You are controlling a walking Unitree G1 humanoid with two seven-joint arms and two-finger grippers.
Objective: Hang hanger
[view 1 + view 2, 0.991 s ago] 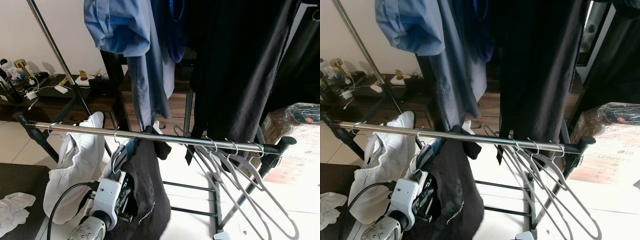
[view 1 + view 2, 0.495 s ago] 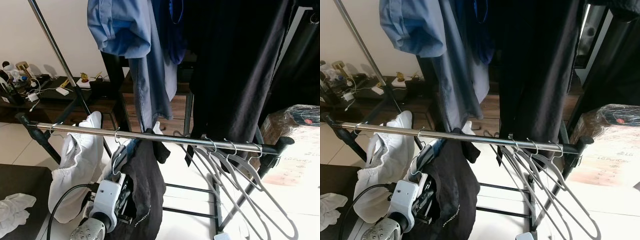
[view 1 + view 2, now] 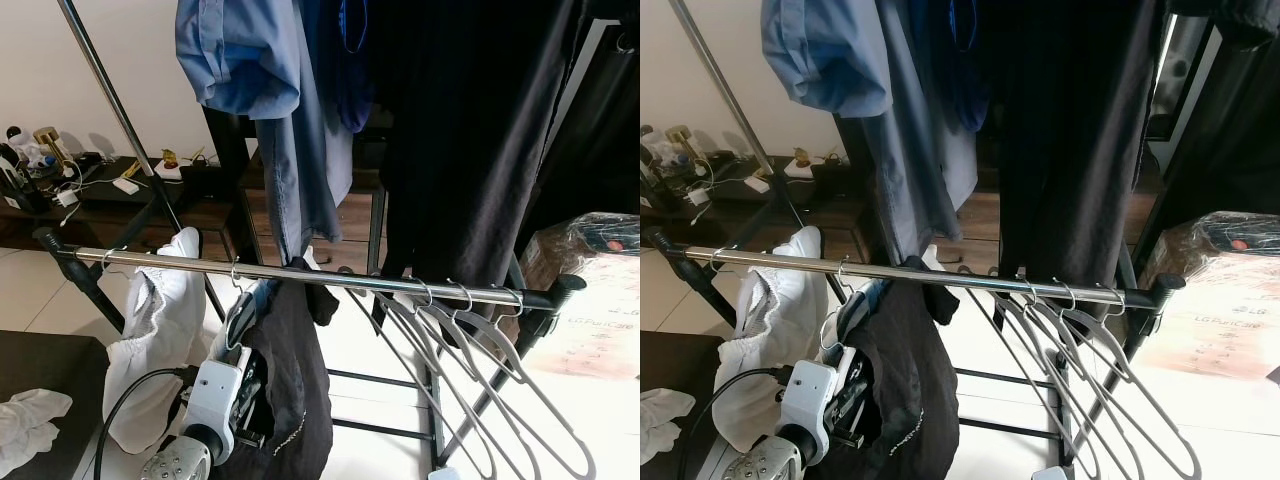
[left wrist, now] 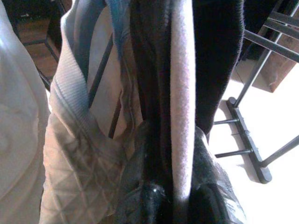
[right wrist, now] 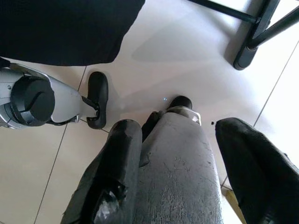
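Left pincer [image 4: 180,186] clamped on hanger [image 4: 182,93] | we judge its hook [image 3: 234,272] may slip off rail [image 3: 330,280] | right pincer [image 5: 180,163] apart, idle

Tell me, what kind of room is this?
Probably a room in a home where clothes are hung. A metal rail holds spare hangers and a white garment, shirts hang above, and a low table with small things stands by the wall.

Hanger [image 4: 182,93] — top cut off.
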